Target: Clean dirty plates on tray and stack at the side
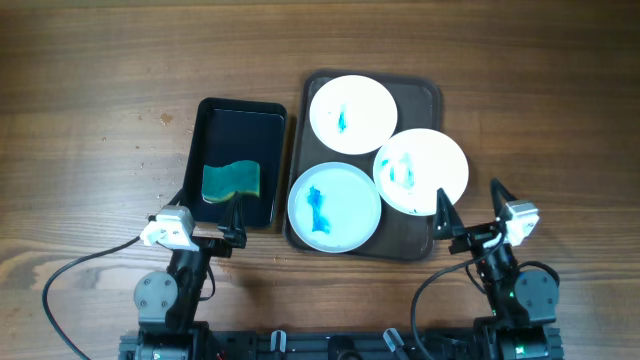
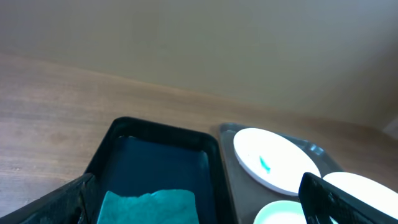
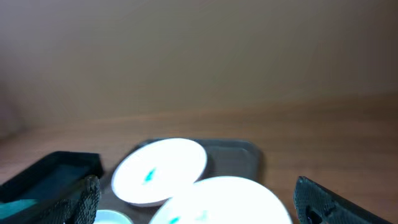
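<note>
One broad wooden table (image 1: 100, 100) carries everything. On it, right of centre, lies the brown tray (image 1: 427, 97), and just beside the tray's left rim sits a smaller black tray (image 1: 240, 130). The brown tray holds all three white plates: the far plate (image 1: 352, 113), the right plate (image 1: 421, 171), which overhangs the tray's right rim and looks to ride on the edges of its neighbours, and the near plate (image 1: 334, 208) at the front left. Each shows blue-green smears, heaviest on the near plate, so none reads as cleaned, and no plate stands on the bare wood beside the tray. Smaller again is the teal sponge (image 1: 231, 180), lying flat in the near half of the black tray, untouched. Smallest are the two grippers, both raised at the near edge of the table. The left gripper (image 1: 200, 215) sits just short of the black tray with its fingers spread wide and nothing between them, and the left wrist view looks straight over the sponge. The right gripper (image 1: 470, 205) is likewise spread and empty, close to the right plate's near rim. I judge the task to be at its very start, with the sponge pickup as the step in hand. The next move calls for the left arm to reach forward and down and close on the sponge, while the right arm readies to steady or lift a plate, most likely the top-lying right one.
</note>
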Controlling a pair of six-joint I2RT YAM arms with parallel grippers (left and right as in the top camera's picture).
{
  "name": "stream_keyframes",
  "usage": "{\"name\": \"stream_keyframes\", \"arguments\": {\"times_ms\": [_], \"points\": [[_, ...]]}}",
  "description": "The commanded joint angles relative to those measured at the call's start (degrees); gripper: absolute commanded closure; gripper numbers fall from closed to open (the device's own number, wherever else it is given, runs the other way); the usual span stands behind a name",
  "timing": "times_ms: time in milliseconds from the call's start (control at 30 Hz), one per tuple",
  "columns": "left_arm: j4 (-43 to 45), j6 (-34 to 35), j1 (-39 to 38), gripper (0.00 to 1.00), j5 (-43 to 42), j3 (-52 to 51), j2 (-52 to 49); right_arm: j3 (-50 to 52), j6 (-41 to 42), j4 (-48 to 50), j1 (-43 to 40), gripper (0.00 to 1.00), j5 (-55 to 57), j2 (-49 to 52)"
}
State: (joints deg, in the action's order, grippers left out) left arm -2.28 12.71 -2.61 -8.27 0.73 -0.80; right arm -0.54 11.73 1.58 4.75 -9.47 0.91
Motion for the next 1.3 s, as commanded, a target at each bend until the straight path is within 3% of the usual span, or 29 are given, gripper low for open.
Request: {"name": "stream_keyframes", "arguments": {"times_ms": [0,133,233,367,500,600,733,833,967,1067,1267], "points": [[4.5,0.0,0.4,0.0,-5.0,0.5,0.4,-4.9,0.3,0.4,0.2,0.0,-6.0,0.6],[1.1,3.2,0.4,0.0,-5.2,6.5,-1.4,-16.3,-1.4,-5.4,0.2,0.0,-6.1,7.0],[-8.0,3.2,0.4,0.0,-5.2,17.5,-9.8,-32.6,-4.3,-19.4,0.2,0.0,-6.1,20.6],[-24.7,3.2,0.4,0.0,-7.5,39.3,-29.2,-54.8,-4.2,-39.3,0.2,0.0,-6.1,41.4],[-41.4,3.1,0.4,0.0,-8.3,58.4,-45.7,-66.3,-2.4,-47.7,0.2,0.0,-7.7,54.0],[-49.2,2.5,0.4,0.0,-8.2,67.7,-54.8,-67.2,0.0,-49.4,0.2,0.0,-14.1,58.6],[-51.5,3.1,0.4,0.0,-8.5,69.6,-59.5,-66.9,-1.2,-54.7,2.0,0.01,-21.4,63.9],[-52.9,3.4,0.4,0.0,-9.3,69.6,-60.9,-63.0,-1.0,-59.0,8.5,0.13,-13.0,68.6],[-53.4,3.3,0.4,0.0,-9.3,69.6,-62.2,-54.7,2.5,-53.7,16.8,0.29,-9.3,75.6],[-56.5,3.3,0.4,0.0,-9.2,69.6,-63.7,-50.5,5.0,-48.6,18.5,0.4,-8.4,82.4],[-58.5,3.1,0.4,0.0,-8.4,69.6,-66.5,-50.4,1.8,-41.4,18.7,0.6,-7.1,91.9]]}}
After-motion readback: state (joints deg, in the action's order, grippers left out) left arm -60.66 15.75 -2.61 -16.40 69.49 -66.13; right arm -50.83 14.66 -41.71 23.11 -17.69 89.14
